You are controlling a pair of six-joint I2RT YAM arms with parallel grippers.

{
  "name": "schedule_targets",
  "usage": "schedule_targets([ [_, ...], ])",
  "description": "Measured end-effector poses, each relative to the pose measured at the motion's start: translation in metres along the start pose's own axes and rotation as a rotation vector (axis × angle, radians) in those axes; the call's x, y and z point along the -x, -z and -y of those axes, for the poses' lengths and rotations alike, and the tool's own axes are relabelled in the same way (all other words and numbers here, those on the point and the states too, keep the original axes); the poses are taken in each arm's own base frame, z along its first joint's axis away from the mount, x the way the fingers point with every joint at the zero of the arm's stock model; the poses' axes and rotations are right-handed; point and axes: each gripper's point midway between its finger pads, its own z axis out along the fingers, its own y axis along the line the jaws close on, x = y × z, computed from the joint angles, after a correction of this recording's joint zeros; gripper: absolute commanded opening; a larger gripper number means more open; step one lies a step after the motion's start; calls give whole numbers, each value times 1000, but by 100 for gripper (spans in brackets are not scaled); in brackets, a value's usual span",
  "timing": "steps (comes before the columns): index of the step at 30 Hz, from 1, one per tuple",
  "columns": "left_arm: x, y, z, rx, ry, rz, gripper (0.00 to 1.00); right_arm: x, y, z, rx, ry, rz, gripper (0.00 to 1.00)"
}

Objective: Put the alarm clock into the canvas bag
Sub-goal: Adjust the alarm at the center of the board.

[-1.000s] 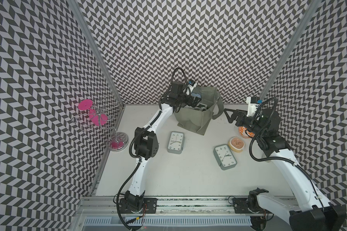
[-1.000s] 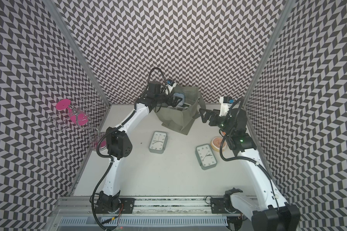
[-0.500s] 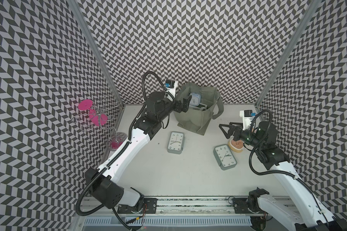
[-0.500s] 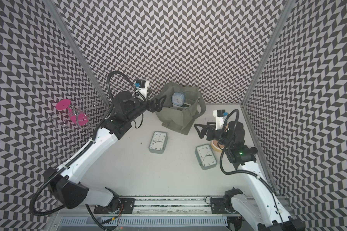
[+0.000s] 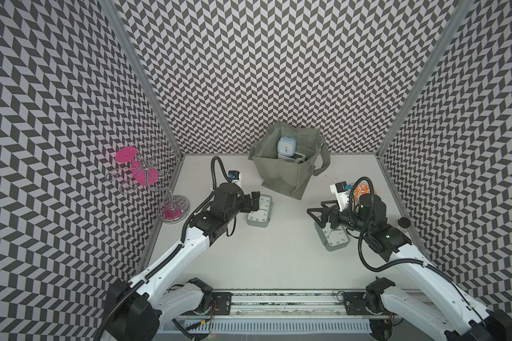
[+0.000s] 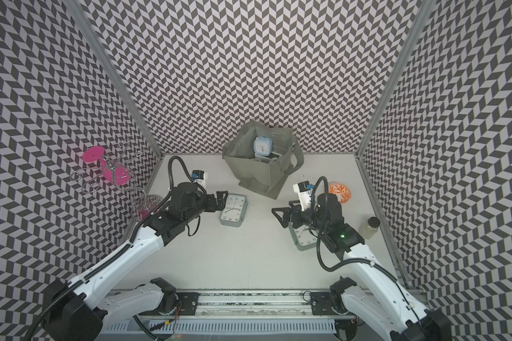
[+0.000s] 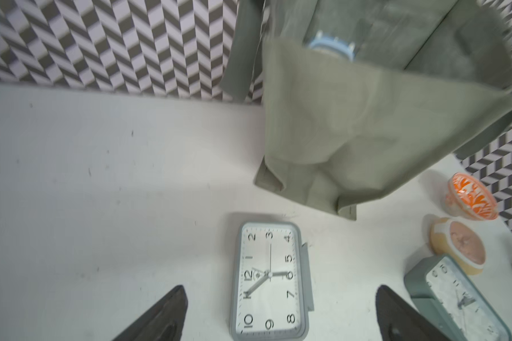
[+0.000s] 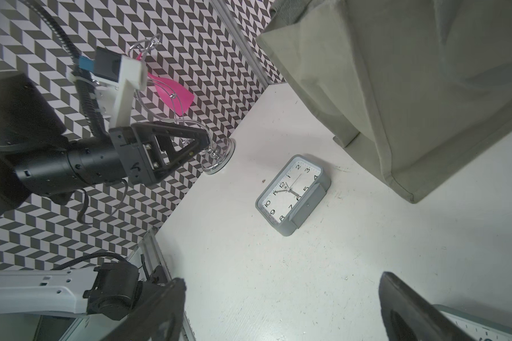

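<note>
The grey-green canvas bag [image 5: 287, 174] [image 6: 260, 174] stands open at the back of the table. A light blue alarm clock [image 5: 286, 146] [image 6: 263, 146] [image 7: 331, 48] sits inside it. Two grey rectangular clocks lie face up on the table. My left gripper [image 5: 254, 200] [image 7: 280, 288] hangs open just over the left clock [image 5: 259, 211] [image 7: 268, 283] [image 8: 290, 192]. My right gripper [image 5: 315, 210] [image 8: 281, 279] is open and empty above the right clock [image 5: 334, 236] [image 6: 303, 237], which its arm partly hides.
An orange patterned bowl [image 5: 364, 192] [image 6: 339, 192] and a peach dish [image 7: 458, 245] sit at the right, near a small jar [image 6: 370, 227]. A wire stand with pink discs [image 5: 136, 171] rises from a glass base [image 5: 173, 211] by the left wall.
My left arm has pulled back from the bag's mouth and come down over the left grey clock. My right gripper has drawn away from the bag's side to above the right clock.
</note>
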Motion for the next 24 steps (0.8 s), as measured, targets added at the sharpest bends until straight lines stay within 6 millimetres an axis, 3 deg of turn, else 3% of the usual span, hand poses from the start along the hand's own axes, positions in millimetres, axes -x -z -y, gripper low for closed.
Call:
schedule_targets([
  [5, -37, -24, -17, 49, 28, -107, 98, -32, -20, 10, 33, -83, -84, 99],
  [13, -55, -47, -62, 31, 156, -99, 80, -75, -59, 11, 91, -237, -240, 86],
  [18, -56, -55, -77, -5, 210, -50, 72, -83, -86, 10, 108, -298, -285, 78],
  [24, -59, -70, -70, -99, 214, -35, 66, -78, -116, 6, 137, -363, -285, 68],
])
